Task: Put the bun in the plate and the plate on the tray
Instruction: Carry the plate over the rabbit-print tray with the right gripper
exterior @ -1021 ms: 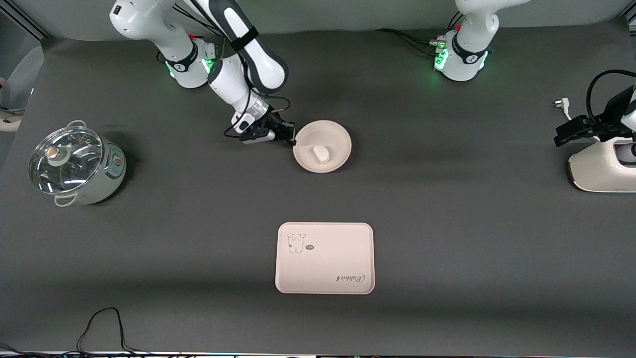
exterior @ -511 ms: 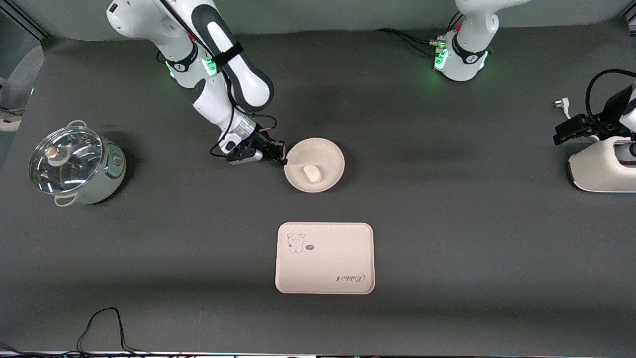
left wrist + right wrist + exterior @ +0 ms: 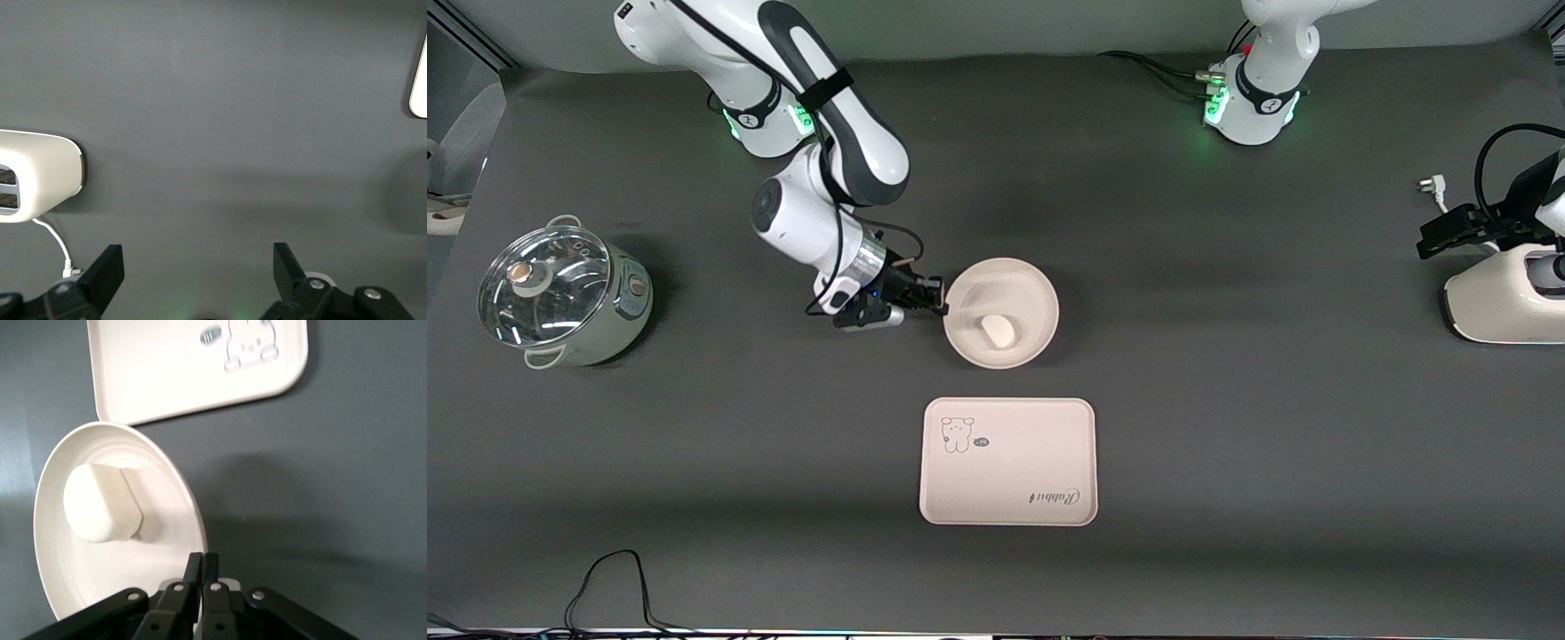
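Front view shows the right gripper (image 3: 935, 305) pinching the rim of the plate (image 3: 1032, 289), the bun (image 3: 999, 332) lying in it, over the table short of the tray (image 3: 1049, 444). The step in hand appears to be carrying the plate to the tray: it should stay level, so the bun does not slide, and settle within the tray's edges before release. Right wrist view also shows the fingers (image 3: 193, 570) pressed on the rim. Left gripper (image 3: 197, 273) waits, spread, near a white appliance (image 3: 40, 175).
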{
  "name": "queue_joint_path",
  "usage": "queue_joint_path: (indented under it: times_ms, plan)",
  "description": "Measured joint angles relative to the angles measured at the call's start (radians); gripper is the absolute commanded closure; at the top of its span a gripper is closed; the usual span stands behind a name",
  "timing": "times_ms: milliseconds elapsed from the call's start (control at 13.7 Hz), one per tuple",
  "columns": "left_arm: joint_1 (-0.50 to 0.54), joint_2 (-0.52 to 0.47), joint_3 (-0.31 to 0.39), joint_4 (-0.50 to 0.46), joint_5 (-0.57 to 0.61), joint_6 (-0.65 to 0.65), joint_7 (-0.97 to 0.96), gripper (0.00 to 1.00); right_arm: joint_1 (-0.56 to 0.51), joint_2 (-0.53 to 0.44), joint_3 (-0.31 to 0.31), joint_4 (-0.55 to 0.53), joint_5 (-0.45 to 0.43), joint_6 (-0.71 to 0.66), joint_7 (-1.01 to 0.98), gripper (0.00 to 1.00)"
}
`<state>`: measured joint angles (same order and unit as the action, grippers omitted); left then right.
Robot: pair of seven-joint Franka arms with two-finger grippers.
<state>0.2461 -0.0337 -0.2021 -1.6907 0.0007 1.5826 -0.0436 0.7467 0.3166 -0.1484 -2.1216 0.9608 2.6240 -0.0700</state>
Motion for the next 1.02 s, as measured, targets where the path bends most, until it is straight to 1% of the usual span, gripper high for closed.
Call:
queue_joint_path:
  times_ms: [146,292,438,584,803,1021]
  plan:
    - [0.0,0.0,0.0,0.0,0.0,0.0,0.0,0.0,-0.044,0.034,-0.022,0.103,-0.118,-0.102,0.076,1.0]
    - [0.0,0.001,0.0,0.0,0.0,0.0,0.0,0.0,-0.067,0.087,-0.048,0.225,-0.201,-0.183,0.131,1.0]
    - [0.0,0.001,0.0,0.0,0.0,0.0,0.0,0.0,-0.08,0.159,-0.064,0.35,-0.22,-0.243,0.148,1.0]
    - [0.0,0.002,0.0,0.0,0.0,0.0,0.0,0.0,-0.098,0.251,-0.066,0.47,-0.221,-0.255,0.149,1.0]
    - [0.0,0.004,0.0,0.0,0.0,0.001,0.0,0.0,-0.139,0.427,-0.067,0.67,-0.234,-0.294,0.15,1.0]
    - [0.0,0.005,0.0,0.0,0.0,0.001,0.0,0.0,-0.182,0.585,-0.067,0.835,-0.256,-0.31,0.165,1.0]
